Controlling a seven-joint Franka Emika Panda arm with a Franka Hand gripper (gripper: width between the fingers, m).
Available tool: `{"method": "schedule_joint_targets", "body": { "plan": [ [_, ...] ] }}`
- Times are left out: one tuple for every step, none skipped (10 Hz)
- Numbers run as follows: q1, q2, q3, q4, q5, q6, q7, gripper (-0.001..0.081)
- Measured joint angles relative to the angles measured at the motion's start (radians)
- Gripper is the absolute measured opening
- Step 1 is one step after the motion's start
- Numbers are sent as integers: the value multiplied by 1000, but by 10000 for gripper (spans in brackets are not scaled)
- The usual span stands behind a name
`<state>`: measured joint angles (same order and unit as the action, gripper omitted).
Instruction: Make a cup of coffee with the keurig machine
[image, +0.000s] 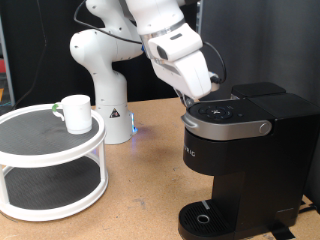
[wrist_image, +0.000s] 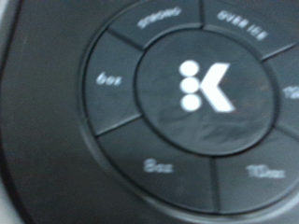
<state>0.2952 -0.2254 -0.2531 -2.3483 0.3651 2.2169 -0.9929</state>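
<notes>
The black keurig machine (image: 240, 160) stands at the exterior view's right, its silver-rimmed lid down. My gripper (image: 205, 97) is at the lid's front edge, fingertips at or near its surface. The wrist view is filled by the round button panel (wrist_image: 201, 89), with a white K logo in the centre and size labels around it; my fingers do not show there. The white cup (image: 76, 113) stands upright on the top shelf of a round white stand (image: 50, 160) at the exterior view's left, far from my gripper. The drip base (image: 205, 217) under the spout holds no cup.
The robot's white base (image: 112, 120) stands at the back between the stand and the machine. The wooden table (image: 140, 185) runs between them.
</notes>
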Motion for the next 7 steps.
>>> {"method": "schedule_joint_targets", "body": {
  "plan": [
    [0,7,0,-12,-1,17,0,1],
    [0,12,1,-18,-2,39,0,1],
    [0,12,1,-19,-3,40,0,1],
    [0,12,1,-19,-3,40,0,1],
    [0,12,1,-19,-3,40,0,1],
    [0,12,1,-19,-3,40,0,1],
    [0,12,1,-19,-3,39,0,1]
  ]
}}
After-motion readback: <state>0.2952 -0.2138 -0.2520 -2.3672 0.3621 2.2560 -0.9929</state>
